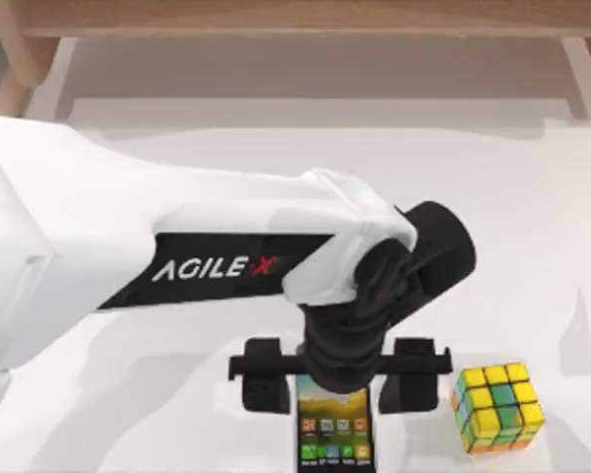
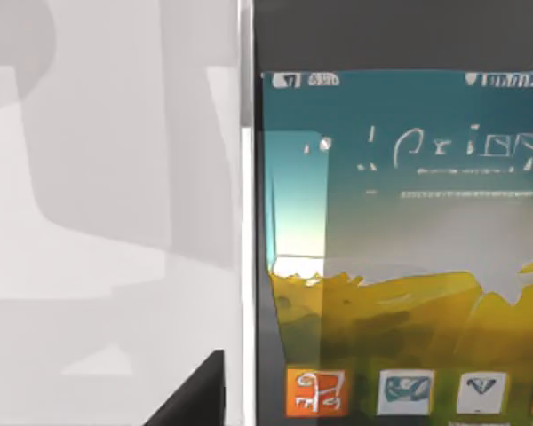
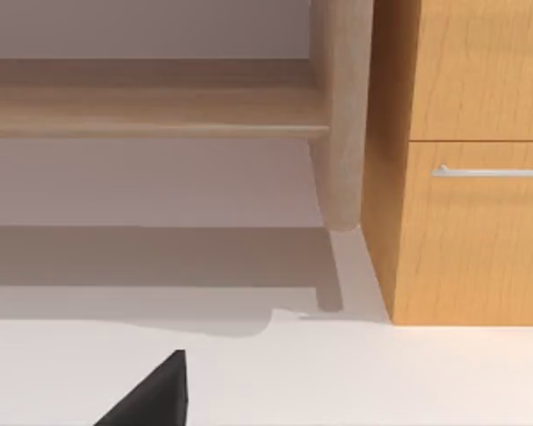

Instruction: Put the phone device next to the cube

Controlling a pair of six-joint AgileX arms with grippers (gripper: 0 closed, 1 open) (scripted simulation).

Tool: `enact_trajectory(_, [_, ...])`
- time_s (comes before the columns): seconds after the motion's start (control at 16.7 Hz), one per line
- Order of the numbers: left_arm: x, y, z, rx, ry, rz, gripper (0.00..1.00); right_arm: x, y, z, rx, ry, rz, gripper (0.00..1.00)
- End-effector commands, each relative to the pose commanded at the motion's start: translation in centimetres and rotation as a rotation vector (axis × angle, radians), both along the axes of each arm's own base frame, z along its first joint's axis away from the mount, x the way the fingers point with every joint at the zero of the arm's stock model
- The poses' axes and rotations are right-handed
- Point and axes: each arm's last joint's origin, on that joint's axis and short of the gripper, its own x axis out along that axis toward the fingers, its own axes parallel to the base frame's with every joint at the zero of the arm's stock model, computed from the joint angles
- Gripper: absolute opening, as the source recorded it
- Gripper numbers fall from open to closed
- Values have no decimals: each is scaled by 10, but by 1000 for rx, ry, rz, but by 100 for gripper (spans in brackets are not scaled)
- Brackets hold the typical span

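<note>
Phone device (image 1: 333, 431) is part-hidden in top view — its upper end sits under the left arm's wrist, lower end cut off by the frame edge. Left claw (image 1: 333, 389) is right over it, fingers spread wide w/ one either side of the phone's top end, not touching it as far as I can tell. Cube (image 1: 496, 406) sits on the bench (image 1: 177, 414), near the phone's right, apart. Right claw: can't tell its state.
</note>
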Motion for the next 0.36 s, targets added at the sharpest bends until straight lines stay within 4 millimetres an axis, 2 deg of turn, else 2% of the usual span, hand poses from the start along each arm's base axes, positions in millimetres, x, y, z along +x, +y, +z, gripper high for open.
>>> enact_trajectory(0.36, [0, 0, 0, 0, 0, 0, 100, 0, 0, 0, 0, 0, 0, 100])
